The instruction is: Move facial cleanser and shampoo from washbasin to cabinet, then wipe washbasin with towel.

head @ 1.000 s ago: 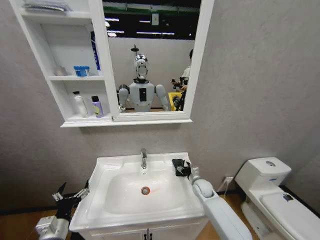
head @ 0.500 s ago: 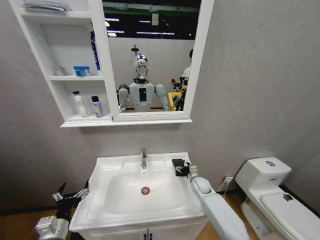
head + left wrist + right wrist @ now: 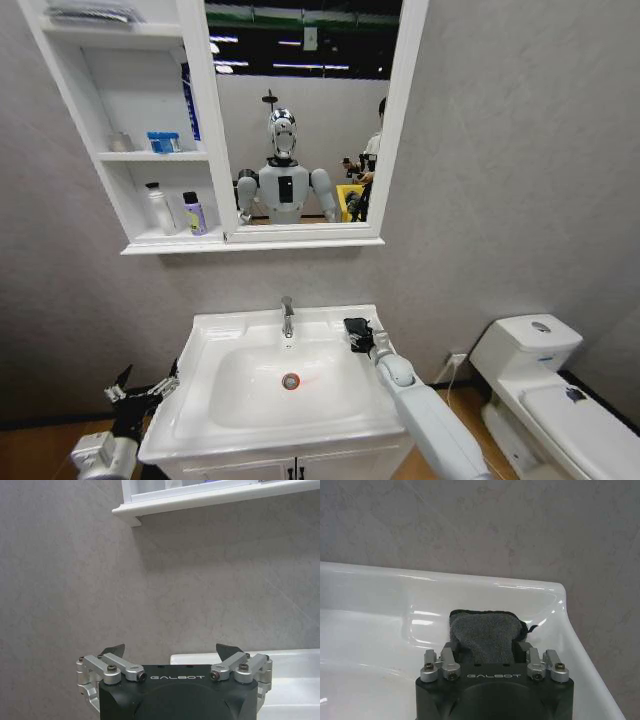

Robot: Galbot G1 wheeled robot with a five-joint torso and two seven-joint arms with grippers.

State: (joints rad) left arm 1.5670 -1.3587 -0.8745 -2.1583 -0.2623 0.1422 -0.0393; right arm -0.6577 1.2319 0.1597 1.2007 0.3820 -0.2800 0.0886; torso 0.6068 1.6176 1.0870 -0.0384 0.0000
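Grey bathroom wall, washbasin low centre, cabinet upper left.

My right gripper clamps the black towel on the basin's right rim beside the tap; my left gripper hangs wide open lower left. A toilet sits lower right. Both gripper housings read GALBOT.

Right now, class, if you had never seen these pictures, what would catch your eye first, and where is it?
The right gripper sits at the washbasin's back right corner, its fingers around the black towel. Above, two bottles stand on the cabinet's lowest shelf. The left gripper hangs open beside the basin's left edge.
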